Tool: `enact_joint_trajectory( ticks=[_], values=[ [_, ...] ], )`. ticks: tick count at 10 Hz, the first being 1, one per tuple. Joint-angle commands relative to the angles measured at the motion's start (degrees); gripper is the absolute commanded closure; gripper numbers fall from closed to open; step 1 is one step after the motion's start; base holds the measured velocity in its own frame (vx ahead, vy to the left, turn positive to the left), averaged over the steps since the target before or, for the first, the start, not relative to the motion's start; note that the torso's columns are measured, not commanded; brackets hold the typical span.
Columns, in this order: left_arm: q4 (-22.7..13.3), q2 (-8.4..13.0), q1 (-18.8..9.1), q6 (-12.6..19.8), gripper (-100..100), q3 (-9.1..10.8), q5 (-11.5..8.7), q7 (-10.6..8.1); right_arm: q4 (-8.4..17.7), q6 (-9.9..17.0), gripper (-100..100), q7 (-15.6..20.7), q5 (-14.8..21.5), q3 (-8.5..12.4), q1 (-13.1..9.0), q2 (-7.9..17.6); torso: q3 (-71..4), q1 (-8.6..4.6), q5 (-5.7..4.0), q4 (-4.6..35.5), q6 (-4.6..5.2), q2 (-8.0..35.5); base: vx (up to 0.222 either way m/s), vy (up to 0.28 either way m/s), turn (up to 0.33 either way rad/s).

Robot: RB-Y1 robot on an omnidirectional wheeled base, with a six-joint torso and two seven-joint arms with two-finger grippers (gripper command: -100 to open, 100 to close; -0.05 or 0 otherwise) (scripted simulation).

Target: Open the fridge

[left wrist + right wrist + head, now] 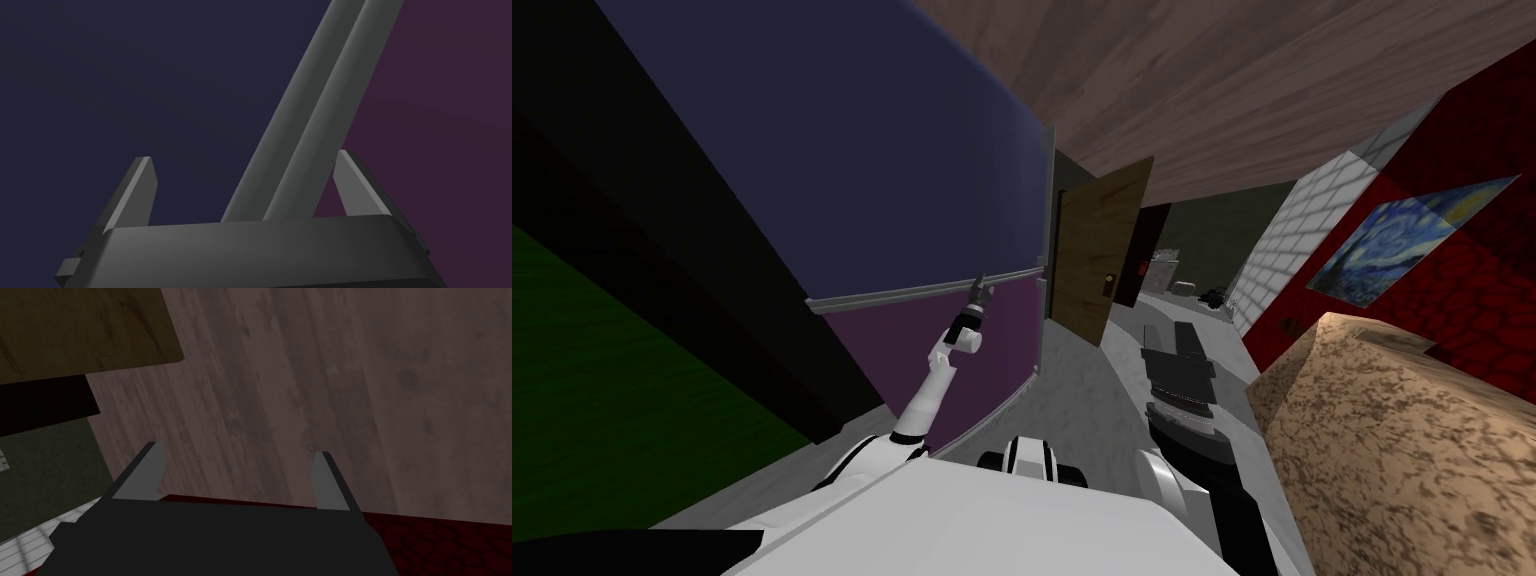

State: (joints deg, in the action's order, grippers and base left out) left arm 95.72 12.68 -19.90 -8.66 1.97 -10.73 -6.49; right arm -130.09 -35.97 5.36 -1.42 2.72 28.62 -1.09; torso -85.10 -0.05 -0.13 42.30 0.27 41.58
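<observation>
The fridge stands close on my left, with a dark blue upper door (892, 150) and a purple lower door (967, 370). A grey bar handle (912, 292) runs along the seam between them. My left gripper (980, 290) is raised to that bar, short of its far end. In the left wrist view the grey handle (310, 115) passes slantwise between the open fingers, nearer to one finger (350, 185), and the jaws are not pressing it. My left gripper (243, 156) holds nothing. My right gripper (1172, 335) is low on my right, open and empty (237, 448).
A brown door (1102, 250) stands ajar just past the fridge. A speckled tan counter (1392, 440) fills the near right, below a red wall with a painting (1402, 240). Grey floor (1082, 390) runs ahead between them. A black area (632, 230) lies left of the fridge.
</observation>
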Motion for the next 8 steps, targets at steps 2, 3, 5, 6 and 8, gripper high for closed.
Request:
enact_joint_trajectory(
  ticks=[2, 3, 5, 6, 8],
  values=[
    [-3.1, 0.3, -4.9, 1.5, -100, 0.54, -0.8, -0.85, 0.0, 0.0, 0, 0.0, 0.0, 0.0, 0.0, 0.0, -0.2, -0.15, -0.11, 0.1, 0.13, -0.2, -0.029, -0.019, 0.01],
    [-3.1, 0.3, -4.9, 1.5, -100, 0.54, -0.8, -0.85, 0.0, 0.0, 0, 0.0, 0.0, 0.0, 0.0, 0.0, -0.1, -0.24, -0.18, 0.2, 0.19, -0.2, 0.0, 0.0, 0.0],
    [-6.0, 0.5, -6.4, 3.0, -100, 0.89, -1.6, -1.66, 0.0, 0.0, 0, 0.0, 0.0, 0.0, 0.0, 0.0, -0.2, -0.31, -0.25, 0.3, 0.25, -0.2, -0.016, -0.007, -0.008],
    [-6.2, 0.5, -7.3, 3.0, -100, 0.89, -1.6, -1.66, 0.0, 0.0, 0, 0.0, 0.0, 0.0, 0.0, 0.0, -0.2, -0.37, -0.2, 0.1, 0.23, -0.3, -0.02, -0.038, 0.011],
    [-6.2, 0.5, -8.8, 3.0, -100, 0.89, -1.6, -1.66, 0.0, 0.0, 0, 0.0, 0.0, 0.0, 0.0, 0.0, -0.3, -0.43, -0.32, 0.3, 0.43, -0.4, -0.019, -0.01, 0.017]
  ],
)
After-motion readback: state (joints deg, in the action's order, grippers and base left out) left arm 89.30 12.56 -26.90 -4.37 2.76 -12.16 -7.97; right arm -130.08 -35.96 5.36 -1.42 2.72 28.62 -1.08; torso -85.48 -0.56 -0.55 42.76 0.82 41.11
